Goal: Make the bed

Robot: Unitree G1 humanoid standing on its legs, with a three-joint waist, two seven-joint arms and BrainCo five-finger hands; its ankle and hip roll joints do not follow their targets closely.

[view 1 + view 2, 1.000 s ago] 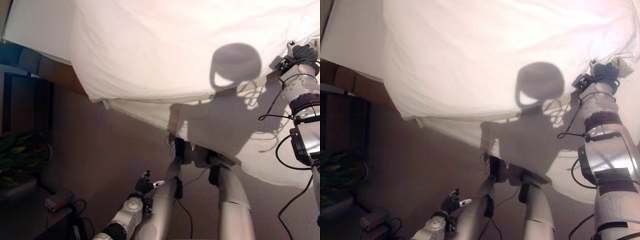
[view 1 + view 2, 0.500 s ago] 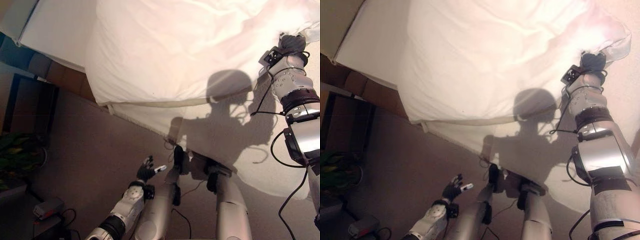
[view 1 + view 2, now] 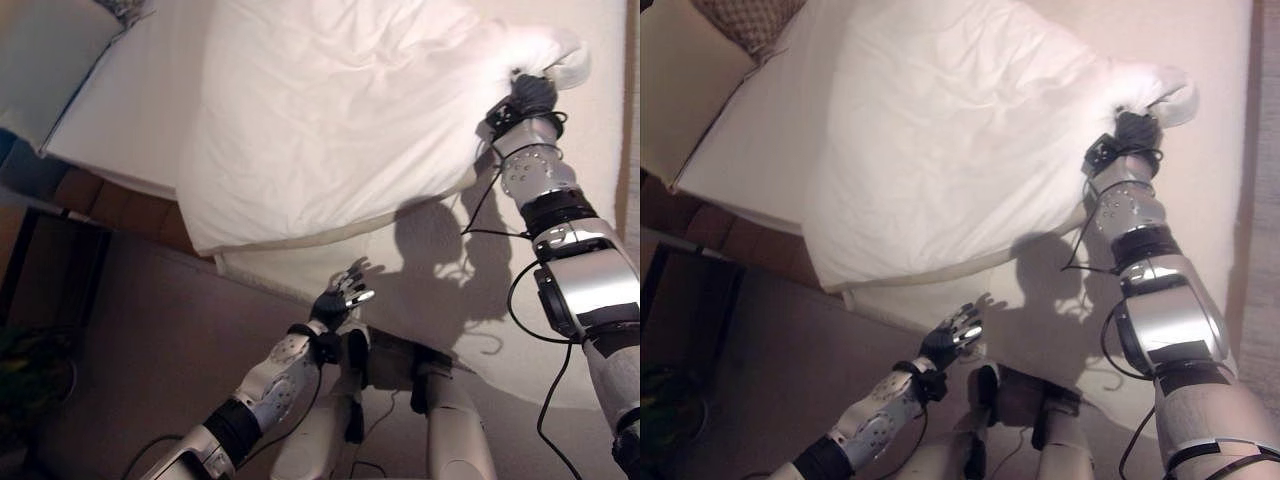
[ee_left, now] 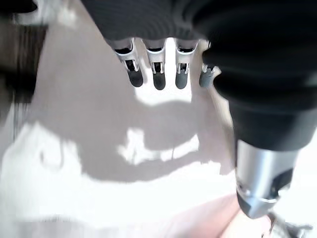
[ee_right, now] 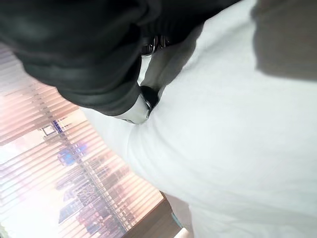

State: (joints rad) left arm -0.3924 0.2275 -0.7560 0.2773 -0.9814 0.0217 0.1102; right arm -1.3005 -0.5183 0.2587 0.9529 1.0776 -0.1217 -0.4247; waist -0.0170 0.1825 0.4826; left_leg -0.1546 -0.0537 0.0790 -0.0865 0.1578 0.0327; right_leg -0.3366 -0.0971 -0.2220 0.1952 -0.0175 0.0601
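Note:
A white duvet (image 3: 330, 110) lies rumpled over the bed, its near edge folded above the hanging white sheet (image 3: 300, 270). My right hand (image 3: 533, 95) is at the duvet's far right corner, fingers curled into the bunched cloth (image 3: 1160, 92). In the right wrist view the thumb (image 5: 143, 106) presses into the white fabric (image 5: 237, 129). My left hand (image 3: 340, 297) hovers by the bed's near edge in front of the sheet, open, fingers (image 4: 158, 74) straight and holding nothing.
Bare mattress sheet (image 3: 130, 110) shows left of the duvet, with a patterned pillow (image 3: 745, 20) at the top left. A wooden bed frame (image 3: 110, 200) and dark side furniture (image 3: 20, 260) stand at left over the carpet floor (image 3: 120, 350). A window with blinds (image 5: 59, 188) is nearby.
The view has shifted. My right hand has lifted the duvet corner. My left hand has risen to the bed's edge.

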